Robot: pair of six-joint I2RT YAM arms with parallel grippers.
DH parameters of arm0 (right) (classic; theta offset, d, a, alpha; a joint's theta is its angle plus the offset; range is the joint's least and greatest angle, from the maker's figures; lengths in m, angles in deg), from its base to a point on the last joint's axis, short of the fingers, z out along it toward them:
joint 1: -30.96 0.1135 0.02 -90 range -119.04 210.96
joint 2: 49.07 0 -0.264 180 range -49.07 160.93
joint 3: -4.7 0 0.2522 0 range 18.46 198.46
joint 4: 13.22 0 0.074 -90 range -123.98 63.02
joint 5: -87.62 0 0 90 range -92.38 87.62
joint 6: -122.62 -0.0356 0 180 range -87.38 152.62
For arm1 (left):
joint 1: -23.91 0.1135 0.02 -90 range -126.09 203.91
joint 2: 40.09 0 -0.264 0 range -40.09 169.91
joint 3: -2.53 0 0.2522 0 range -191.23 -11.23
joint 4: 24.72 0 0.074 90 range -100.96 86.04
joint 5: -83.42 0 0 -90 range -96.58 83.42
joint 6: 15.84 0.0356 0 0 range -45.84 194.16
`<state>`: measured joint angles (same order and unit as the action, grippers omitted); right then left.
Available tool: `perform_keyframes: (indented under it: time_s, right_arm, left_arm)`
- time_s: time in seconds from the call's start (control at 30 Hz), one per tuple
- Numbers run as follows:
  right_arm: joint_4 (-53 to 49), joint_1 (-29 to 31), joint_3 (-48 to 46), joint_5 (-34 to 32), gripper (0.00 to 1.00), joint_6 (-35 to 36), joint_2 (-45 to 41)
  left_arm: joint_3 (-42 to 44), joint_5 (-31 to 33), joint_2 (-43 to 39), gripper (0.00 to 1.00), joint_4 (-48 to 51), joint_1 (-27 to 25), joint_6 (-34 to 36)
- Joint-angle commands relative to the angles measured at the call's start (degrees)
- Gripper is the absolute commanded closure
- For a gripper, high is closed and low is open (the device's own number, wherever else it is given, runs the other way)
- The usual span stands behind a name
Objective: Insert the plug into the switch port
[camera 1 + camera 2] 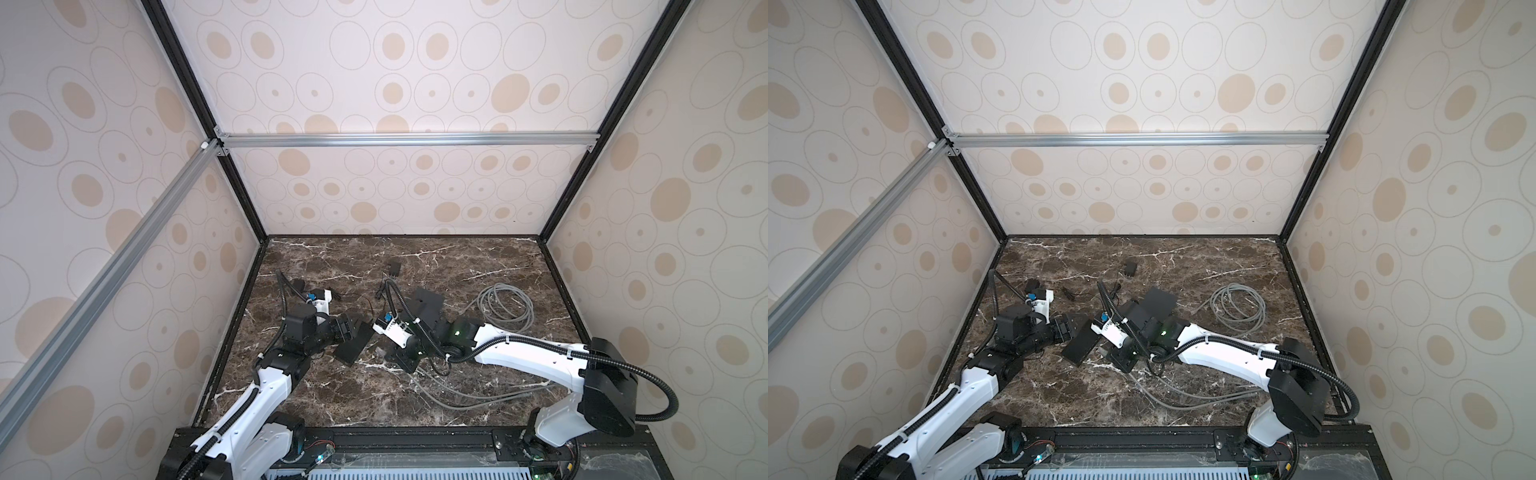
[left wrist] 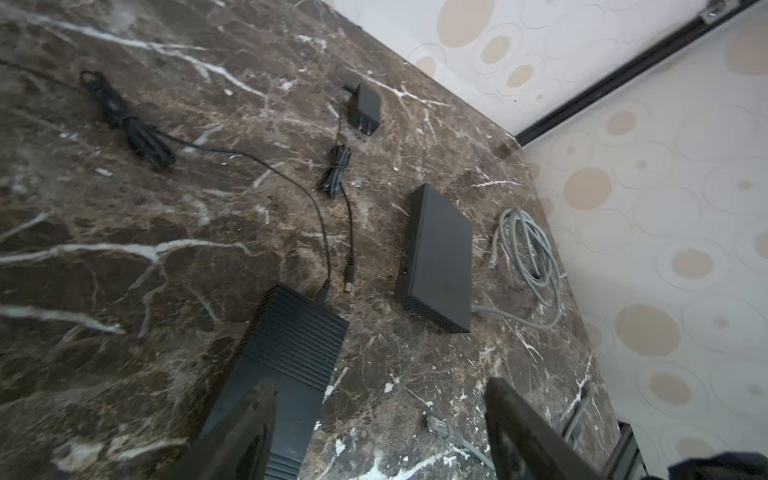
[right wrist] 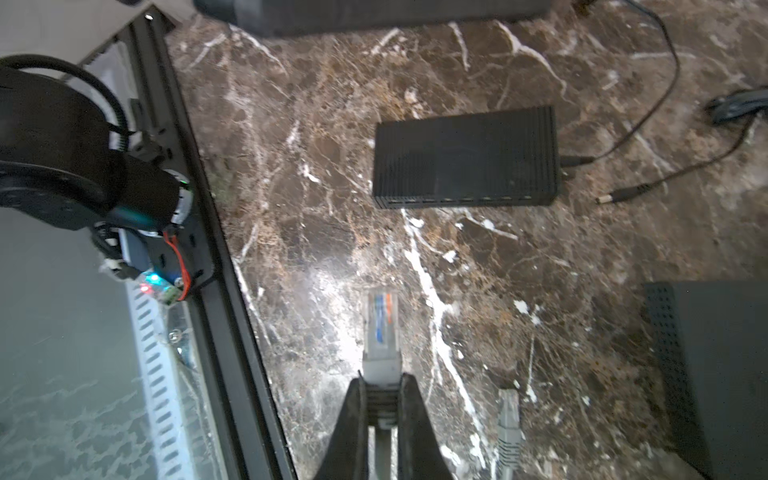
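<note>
right tool (image 3: 382,379) clenched on the plug (image 3: 381,328), clear rj45 end sticking out ahead of it, just above the surface (image 3: 311,166). plug sits right of the switch (image 3: 465,156), apart from it, not in any port. left tool (image 2: 380,386) released, jaws wide, one finger (image 2: 249,419) at the switch's left side; contact unclear. second black box (image 2: 436,257) lies farther right, grey cable (image 2: 528,249) coiled beside it. loose plug (image 3: 509,428) lies on the surface.
</note>
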<state>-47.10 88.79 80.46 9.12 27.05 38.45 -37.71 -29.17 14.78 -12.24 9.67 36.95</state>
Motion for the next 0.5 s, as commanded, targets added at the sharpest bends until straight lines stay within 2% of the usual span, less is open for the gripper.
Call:
perform_keyframes:
  time_s: [0.0,0.1,0.2,0.37,0.47]
  right_arm:
    - [0.0,0.0,-1.2,-6.5,0.99,-2.5,1.5]
    - [0.1,0.1,-0.8,-7.9,0.99,-4.0,3.7]
    - [1.0,0.3,-0.1,-7.4,0.97,-4.5,7.1]
    - [2.3,1.0,2.5,-6.1,0.96,-4.7,13.1]
    - [2.9,1.4,4.3,-5.7,0.96,-4.9,15.9]
  left_arm:
    - [0.2,7.7,1.7,0.14,1.7,0.6,0.1]
    - [0.8,10.4,4.2,0.14,0.9,0.7,0.2]
    - [1.4,10.4,7.3,0.15,-1.3,0.7,0.0]
    - [3.6,8.3,11.2,0.29,-6.4,0.7,-0.4]
    - [4.3,8.0,12.4,0.32,-7.7,0.7,-0.2]
